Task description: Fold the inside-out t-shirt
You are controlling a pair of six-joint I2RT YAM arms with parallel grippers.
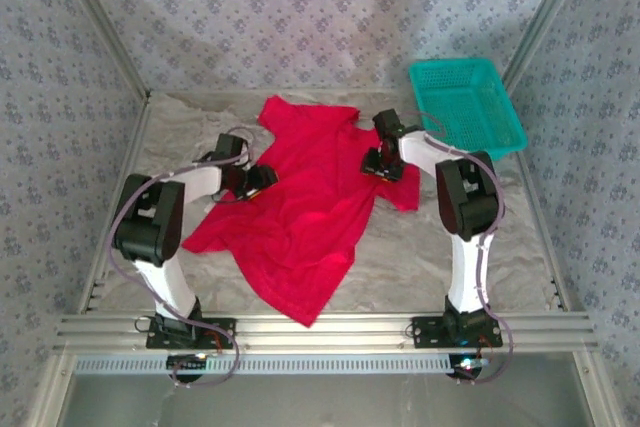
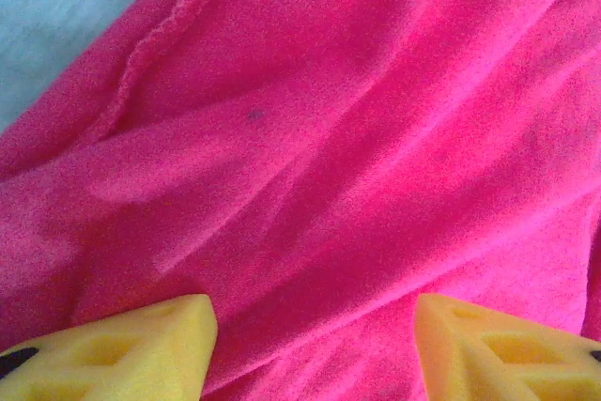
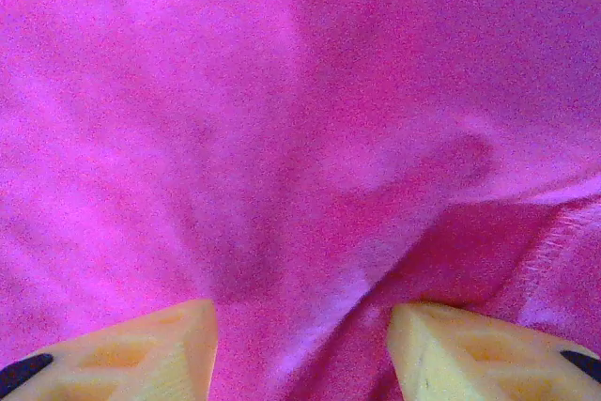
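Overhead, the red t-shirt [image 1: 300,222] is seen spread loose and creased across the middle of the table [image 1: 430,257], with one end near the far wall and the other trailing toward the aluminium rail [image 1: 330,327] at the near edge. Which edge is the collar cannot be told at this size. The left gripper [image 1: 257,179] is lowered onto the shirt's left part and the right gripper [image 1: 383,169] onto its right part, near a sleeve. Both sets of fingers are masked from above by the wrists, so their spread cannot be read here. A teal mesh basket [image 1: 452,65] is set at the far right corner, apart from the shirt and just beyond the right arm.

From the left wrist, two yellow fingers [image 2: 122,349] are seen held wide apart with rumpled red cloth lying between and beyond them; nothing is pinched. They are cut off by the lower edge of the picture. A stitched hem [image 2: 160,30] runs diagonally at upper left, bare table is visible beyond it, and a small dark speck [image 2: 254,115] sits on the fabric.

From the right wrist, the fingers [image 3: 488,349] are likewise parted and released, cropped at the bottom. Cloth is bunched into a fold between them. Whether the fingers touch the fabric cannot be told.
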